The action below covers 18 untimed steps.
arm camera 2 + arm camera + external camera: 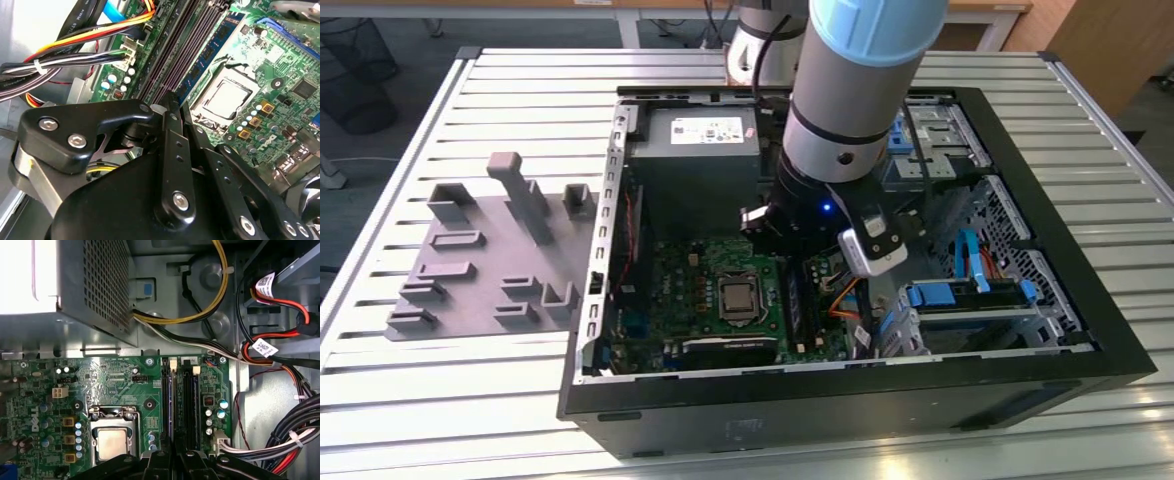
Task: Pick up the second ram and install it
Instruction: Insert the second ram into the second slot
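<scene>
My gripper (170, 100) reaches down into the open computer case (1067, 300), with its black fingers (176, 145) shut together just above the far end of the long black memory slots (192, 40). In the first wrist view the gripper (175, 456) sits right before those slots (187, 395). A thin bluish stick edge (168, 395) stands in the slot nearest the processor socket (112, 440). I cannot tell whether that is the second ram, or whether anything is pinched between the fingers. In the exterior view the gripper (807, 262) hangs over the green motherboard (680, 290).
Cable bundles (65, 55) run beside the slots, and red and black ones (270, 350) lie at the drive bay. The power supply box (700, 150) fills the case's far end. A gray fixture plate with blocks (487, 260) lies on the slatted table at the exterior view's left.
</scene>
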Tool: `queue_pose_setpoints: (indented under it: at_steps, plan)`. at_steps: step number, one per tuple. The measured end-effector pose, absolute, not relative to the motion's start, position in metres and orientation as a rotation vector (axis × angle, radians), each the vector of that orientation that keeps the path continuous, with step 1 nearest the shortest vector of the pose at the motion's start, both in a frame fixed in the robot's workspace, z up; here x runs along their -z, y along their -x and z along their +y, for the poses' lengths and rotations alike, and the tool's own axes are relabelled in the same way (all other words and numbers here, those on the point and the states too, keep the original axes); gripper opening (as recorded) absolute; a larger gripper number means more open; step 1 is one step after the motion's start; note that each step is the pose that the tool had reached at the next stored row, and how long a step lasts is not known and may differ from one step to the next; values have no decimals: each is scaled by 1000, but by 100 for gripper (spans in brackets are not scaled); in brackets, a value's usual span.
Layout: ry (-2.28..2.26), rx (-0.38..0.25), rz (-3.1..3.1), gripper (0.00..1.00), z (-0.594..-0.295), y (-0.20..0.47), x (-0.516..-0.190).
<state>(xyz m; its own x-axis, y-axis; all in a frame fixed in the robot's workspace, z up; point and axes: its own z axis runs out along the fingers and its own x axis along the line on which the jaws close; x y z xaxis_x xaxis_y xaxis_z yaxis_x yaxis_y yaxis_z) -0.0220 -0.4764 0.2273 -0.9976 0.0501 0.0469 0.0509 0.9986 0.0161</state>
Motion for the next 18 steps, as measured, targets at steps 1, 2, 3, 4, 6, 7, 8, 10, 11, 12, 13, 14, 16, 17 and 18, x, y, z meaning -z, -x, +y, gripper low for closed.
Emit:
queue_pose_setpoints:
  at_steps: [1,2,3,4,6,7,8,10,11,12,13,14,16,17,18]
  plan:
    - [79,27,-3094,14,-477,22,-227]
    - [86,27,-3094,14,-477,21,-224]
    - [88,27,-3094,14,-477,21,-224]
    - [89,27,-3094,14,-478,21,-223]
    - [93,27,-3093,14,-478,20,-221]
    - [94,28,-3093,14,-478,20,-221]
    - [95,27,-3093,14,-478,20,-220]
    - [97,27,-3093,14,-478,20,-219]
    - [98,27,-3093,14,-479,20,-219]
    - [99,27,-3093,14,-479,20,-218]
    - [100,27,-3093,14,-479,20,-218]
    - [101,27,-3093,14,-479,20,-218]
    - [101,27,-3093,14,-479,20,-217]
    - [101,27,-3093,14,-479,20,-217]
    - [101,27,-3093,14,-479,20,-216]
